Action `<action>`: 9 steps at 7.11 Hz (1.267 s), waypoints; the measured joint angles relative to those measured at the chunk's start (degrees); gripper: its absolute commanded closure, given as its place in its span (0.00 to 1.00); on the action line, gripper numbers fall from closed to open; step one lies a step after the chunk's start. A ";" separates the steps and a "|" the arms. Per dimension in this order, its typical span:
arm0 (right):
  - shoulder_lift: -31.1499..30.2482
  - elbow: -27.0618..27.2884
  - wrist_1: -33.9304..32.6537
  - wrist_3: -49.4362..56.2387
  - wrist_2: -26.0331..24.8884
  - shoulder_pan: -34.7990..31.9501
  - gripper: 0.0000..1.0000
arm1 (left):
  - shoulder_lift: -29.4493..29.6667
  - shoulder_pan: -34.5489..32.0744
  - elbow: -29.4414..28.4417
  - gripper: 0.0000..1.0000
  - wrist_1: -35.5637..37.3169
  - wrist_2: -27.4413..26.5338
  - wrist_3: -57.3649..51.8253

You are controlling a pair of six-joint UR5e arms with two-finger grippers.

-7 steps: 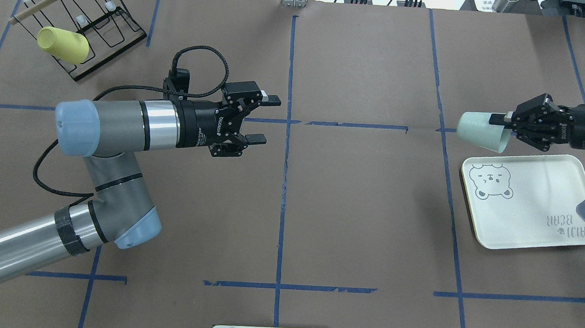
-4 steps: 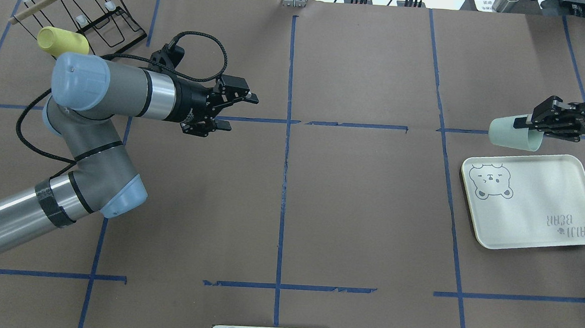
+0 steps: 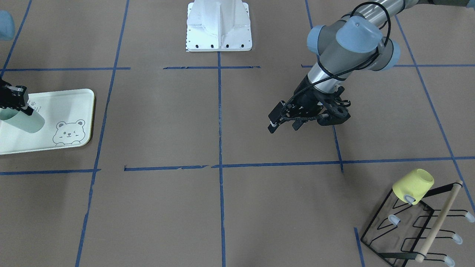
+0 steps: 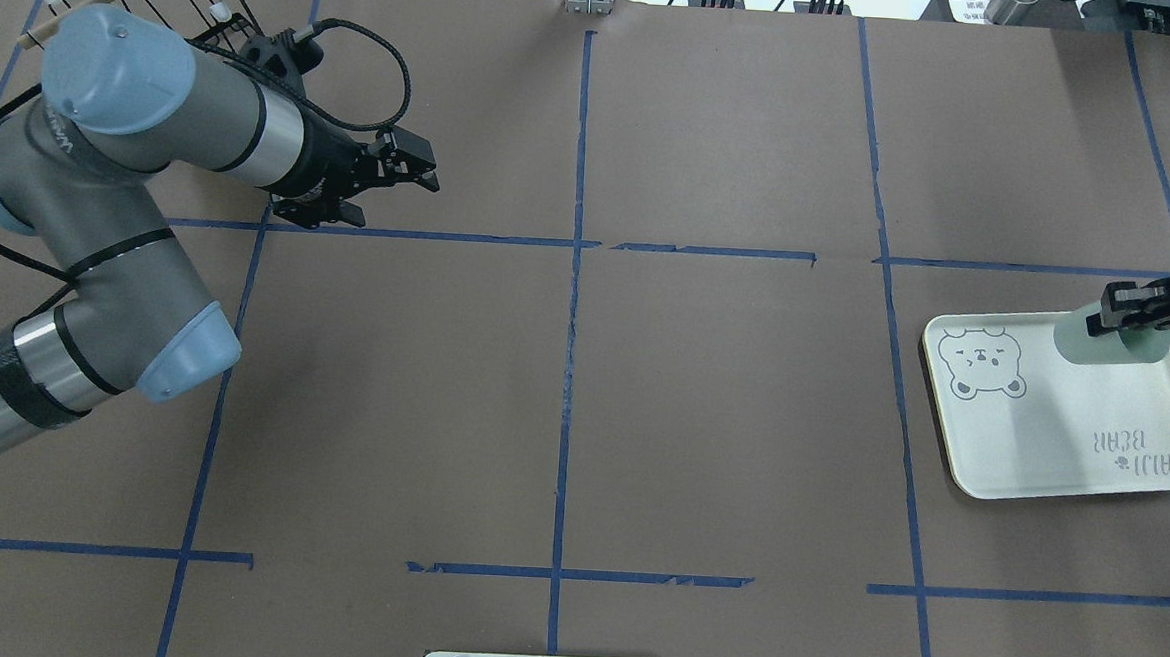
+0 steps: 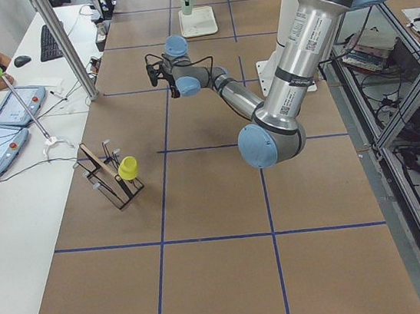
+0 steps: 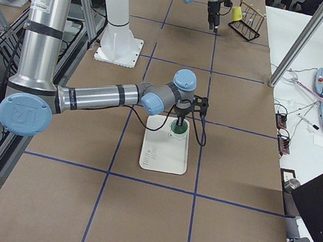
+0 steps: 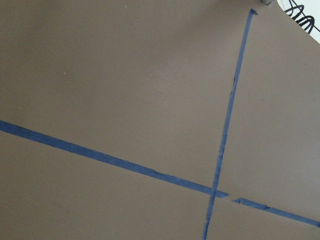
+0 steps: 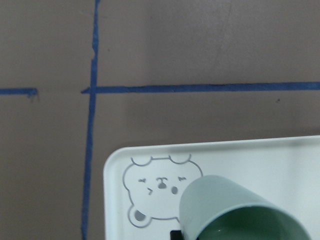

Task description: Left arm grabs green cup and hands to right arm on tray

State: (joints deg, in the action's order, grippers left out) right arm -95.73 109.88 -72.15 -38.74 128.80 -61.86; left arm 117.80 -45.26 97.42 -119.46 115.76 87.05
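Observation:
The pale mint-green cup hangs tilted over the back part of the bear tray. My right gripper is shut on its rim. The front view shows the cup over the tray under that gripper. The right wrist view shows the cup's open mouth beside the bear drawing on the tray. I cannot tell whether the cup touches the tray. My left gripper is open and empty, far off on the table's left side, also shown in the front view.
A black wire rack with a wooden rod holds a yellow-green cup at the far left corner; my left arm hides that cup in the overhead view. The white robot base plate sits at the near middle edge. Blue tape lines grid the brown table.
My right gripper carried the green cup right and down, from beside the tray to over it, and turned it more upright. My left arm drew back left toward the rack, still open.

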 measured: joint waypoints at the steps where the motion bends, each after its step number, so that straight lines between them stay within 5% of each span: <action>1: -0.51 0.95 -6.36 5.86 -2.59 1.58 1.00 | -0.78 -0.58 1.29 0.00 1.94 0.02 -1.81; 8: 2.20 -3.33 -10.46 10.03 -4.10 7.20 0.98 | -1.89 -0.97 3.49 0.00 3.03 -0.09 -3.11; 9: 2.76 -3.69 -10.60 10.01 -4.10 7.38 0.70 | -1.91 -0.97 3.70 0.00 3.06 -0.09 -3.11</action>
State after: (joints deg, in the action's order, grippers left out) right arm -92.97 106.19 -82.76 -28.73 124.70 -54.47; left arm 115.89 -46.23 101.11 -116.40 115.66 83.94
